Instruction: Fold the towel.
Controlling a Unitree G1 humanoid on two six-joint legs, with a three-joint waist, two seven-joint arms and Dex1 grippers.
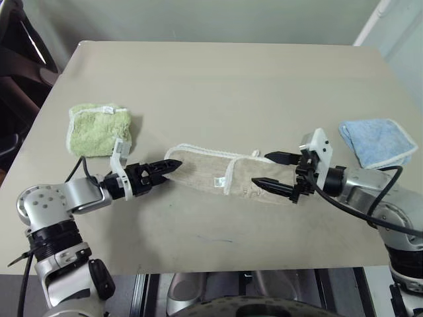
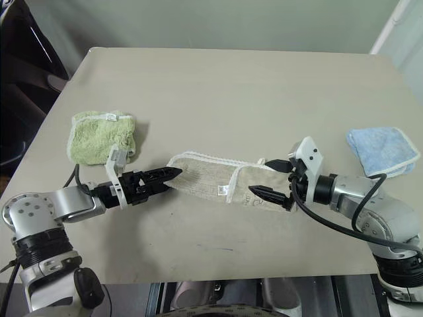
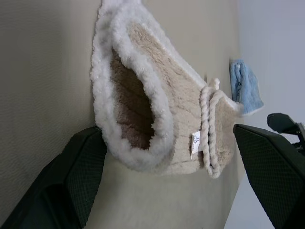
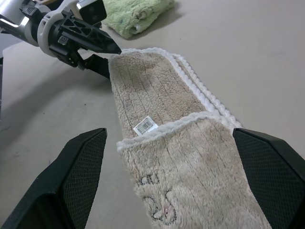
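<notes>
The beige towel (image 1: 205, 168) lies mid-table as a long folded strip, its right part lapped over the rest, with a small white tag (image 4: 145, 126) near the lap's edge. At the strip's left end my left gripper (image 1: 168, 170) is open, and the looped white-edged end (image 3: 143, 95) sits between its fingers (image 3: 76, 176). My right gripper (image 1: 260, 169) is open over the right end, one black finger (image 4: 81, 167) on each side of the cloth. The right wrist view shows the left gripper (image 4: 90, 43) at the far end of the strip.
A folded light green towel (image 1: 99, 129) lies at the left of the table (image 1: 218, 86), close behind my left arm. A folded light blue towel (image 1: 378, 142) lies at the right edge. Bare tabletop stretches behind and in front of the strip; the near table edge runs close below both arms.
</notes>
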